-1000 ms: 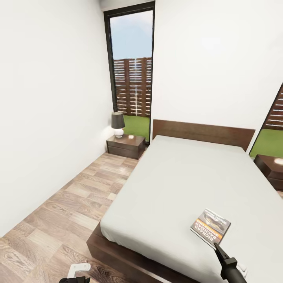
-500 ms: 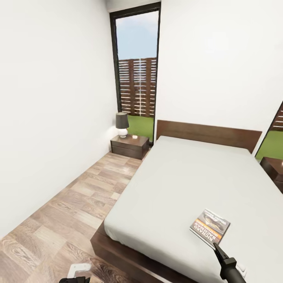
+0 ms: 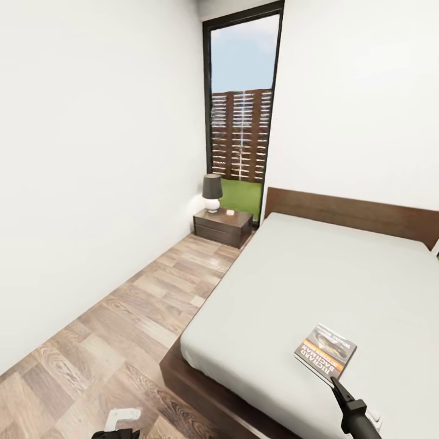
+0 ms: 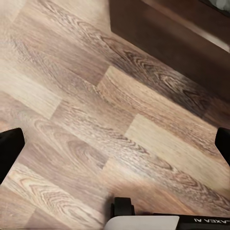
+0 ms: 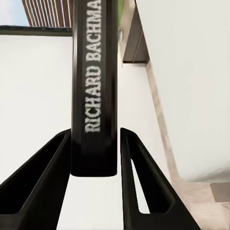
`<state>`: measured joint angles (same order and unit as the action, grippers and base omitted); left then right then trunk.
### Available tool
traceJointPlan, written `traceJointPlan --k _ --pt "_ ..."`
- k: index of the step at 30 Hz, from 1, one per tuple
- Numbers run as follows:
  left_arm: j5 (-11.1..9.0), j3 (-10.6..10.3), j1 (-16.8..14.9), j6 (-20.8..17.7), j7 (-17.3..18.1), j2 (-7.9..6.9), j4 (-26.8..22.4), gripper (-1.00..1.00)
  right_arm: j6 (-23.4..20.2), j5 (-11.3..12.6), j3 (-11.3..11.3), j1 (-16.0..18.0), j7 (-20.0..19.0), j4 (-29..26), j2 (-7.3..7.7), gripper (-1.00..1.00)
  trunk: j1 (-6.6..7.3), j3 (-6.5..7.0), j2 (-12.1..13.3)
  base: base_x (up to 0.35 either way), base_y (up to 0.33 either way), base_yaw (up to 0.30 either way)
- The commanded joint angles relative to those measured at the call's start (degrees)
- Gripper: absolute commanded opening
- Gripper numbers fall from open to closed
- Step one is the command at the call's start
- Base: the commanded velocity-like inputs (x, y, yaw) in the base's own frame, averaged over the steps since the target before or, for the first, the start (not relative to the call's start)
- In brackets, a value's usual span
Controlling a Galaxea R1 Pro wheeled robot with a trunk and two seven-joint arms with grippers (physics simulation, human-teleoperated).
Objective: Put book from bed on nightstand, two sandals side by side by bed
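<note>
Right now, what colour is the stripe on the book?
Orange, across the dark cover of the book. The head view shows it best.

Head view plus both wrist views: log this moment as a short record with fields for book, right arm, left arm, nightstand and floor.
book: book with its spine between the right gripper's fingers; spine reads RICHARD BACHMAN
right gripper: shut on the book, over the bed near its foot
left gripper: left gripper open, over bare wood floor beside the bed frame
nightstand: nightstand by the window, left of the headboard, carrying a lamp
sandals: not seen
</note>
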<state>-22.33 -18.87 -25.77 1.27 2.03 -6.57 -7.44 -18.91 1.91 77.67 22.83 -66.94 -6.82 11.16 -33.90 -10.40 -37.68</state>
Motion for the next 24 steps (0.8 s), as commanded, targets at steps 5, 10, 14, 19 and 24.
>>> traceJointPlan --k 5,10,14,19,24 --pt "-0.6 -0.5 -0.1 0.1 0.2 -0.02 0.1 1.0 -0.6 0.3 0.1 0.0 -0.1 0.0 0.01 -1.0 -0.01 -0.09 -0.1 0.0 0.0 0.276" --pt "-0.6 -0.5 -0.1 0.1 0.2 -0.02 0.1 1.0 -0.6 0.3 0.1 0.0 -0.1 0.0 0.01 -1.0 -0.01 -0.09 -0.1 0.0 0.0 0.278" --pt "-0.6 -0.5 -0.1 0.1 0.2 -0.02 0.0 1.0 -0.6 0.3 0.1 0.0 -0.1 0.0 0.01 -1.0 -0.01 -0.09 -0.1 0.0 0.0 0.278" --pt "-0.6 -0.5 -0.1 0.1 0.2 -0.08 0.1 1.0 -0.6 0.2 0.1 0.0 -0.1 0.0 -0.05 -1.0 -0.01 -0.09 -0.1 0.0 0.0 0.279" --pt "-0.6 -0.5 -0.1 0.1 0.2 -0.09 0.1 1.0 -0.6 0.2 0.1 0.0 -0.1 0.0 -0.07 -1.0 1.08 0.81 1.9 0.0 0.0 0.279"
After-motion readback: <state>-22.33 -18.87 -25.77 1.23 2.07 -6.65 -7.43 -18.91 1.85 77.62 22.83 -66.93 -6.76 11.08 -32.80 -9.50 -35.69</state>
